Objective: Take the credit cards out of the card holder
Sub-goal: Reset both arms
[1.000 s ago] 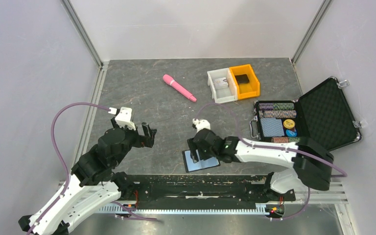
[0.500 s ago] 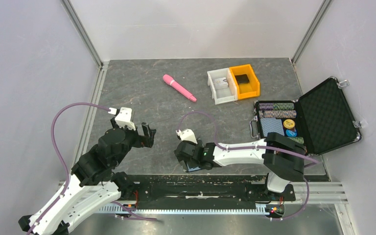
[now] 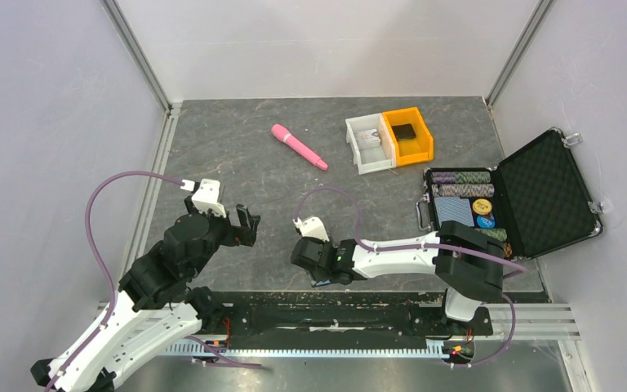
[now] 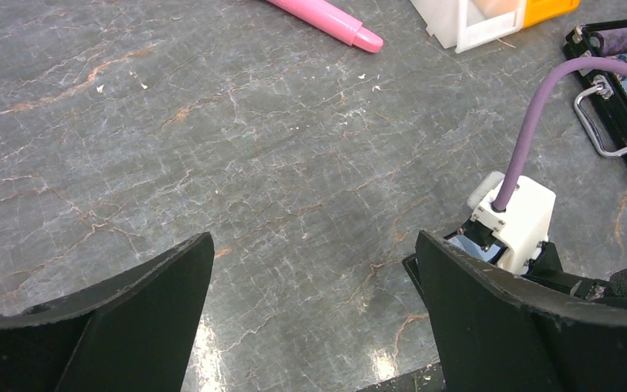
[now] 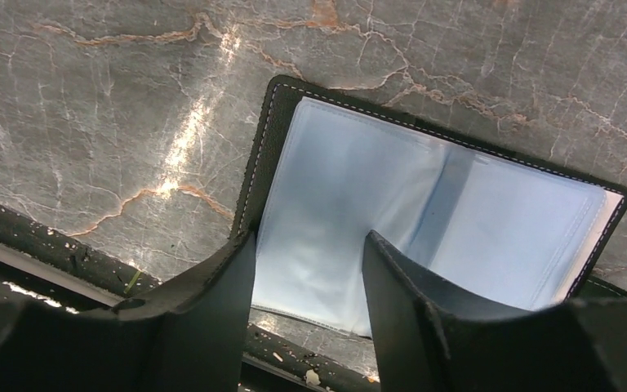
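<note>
Lower since a second ago, the right tool (image 3: pixel 313 263) now sits at lower centre of the top view, hiding most of the one card holder (image 5: pixel 424 212) there. Only the right wrist view clearly shows the holder, which lies open on the desk (image 3: pixel 237 163) with two bluish-grey panels. That tool's fingers are parted over it and grip nothing. The left tool (image 4: pixel 314 241) gapes wide, empty. At the top are one pink pen (image 3: pixel 298 146), one white bin (image 3: pixel 367 140) and one orange bin (image 3: pixel 412 143).
</note>
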